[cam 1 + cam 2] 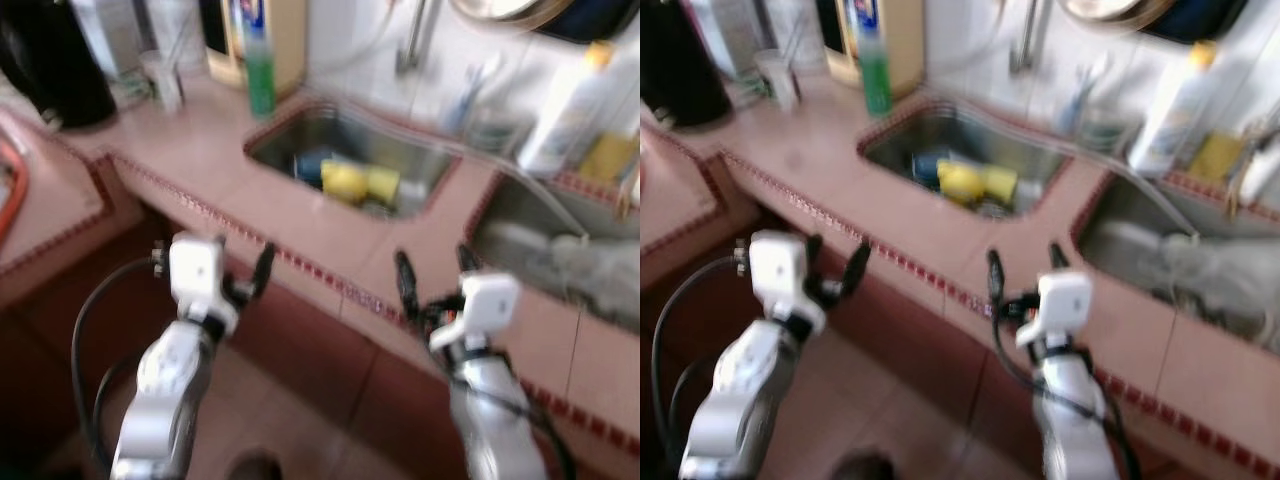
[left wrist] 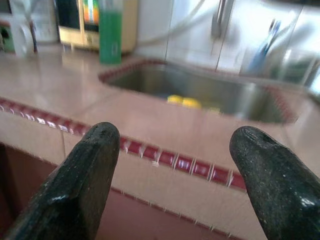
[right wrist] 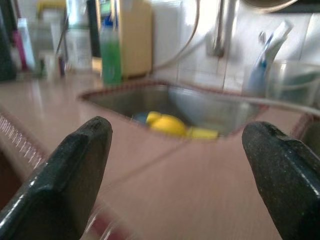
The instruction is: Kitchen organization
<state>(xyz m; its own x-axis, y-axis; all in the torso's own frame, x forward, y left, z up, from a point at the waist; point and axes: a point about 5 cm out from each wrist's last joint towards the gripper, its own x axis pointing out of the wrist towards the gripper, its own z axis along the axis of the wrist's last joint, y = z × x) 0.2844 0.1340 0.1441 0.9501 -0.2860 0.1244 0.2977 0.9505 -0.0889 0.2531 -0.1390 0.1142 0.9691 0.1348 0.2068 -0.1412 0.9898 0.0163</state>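
Left eye view: blurred throughout. Pink tiled tabletop (image 1: pixel 200 150) with a red mosaic edge band, running diagonally across the frame. Steel sink (image 1: pixel 420 165) set into it, holding yellow sponges (image 1: pixel 358 182) and something blue, too blurred to name. Green bottle (image 1: pixel 260 75) upright on the tabletop just beside the sink's far corner, in front of a cream-coloured appliance (image 1: pixel 275 40). White bottle (image 1: pixel 565 110) standing against the wall tiles beyond the sink. Second basin (image 1: pixel 520 205) next to the first, containing a crumpled translucent plastic bag (image 1: pixel 590 265). Black kettle-like vessel (image 1: pixel 60 65) at the far end of the tabletop.

Left claw (image 1: pixel 255 275) held in front of the tabletop edge, slightly above its level, fingers (image 2: pixel 82 185) spread apart, nothing between them. Right claw (image 1: pixel 435 275) raised at the tabletop edge, near the strip between the two basins, fingers (image 3: pixel 75 180) likewise wide apart and gripping nothing.

Right wrist view: sponges visible in the sink straight ahead, well apart from the claw. Clear container (image 3: pixel 292 80) with a blue-and-white item inside, by the wall.
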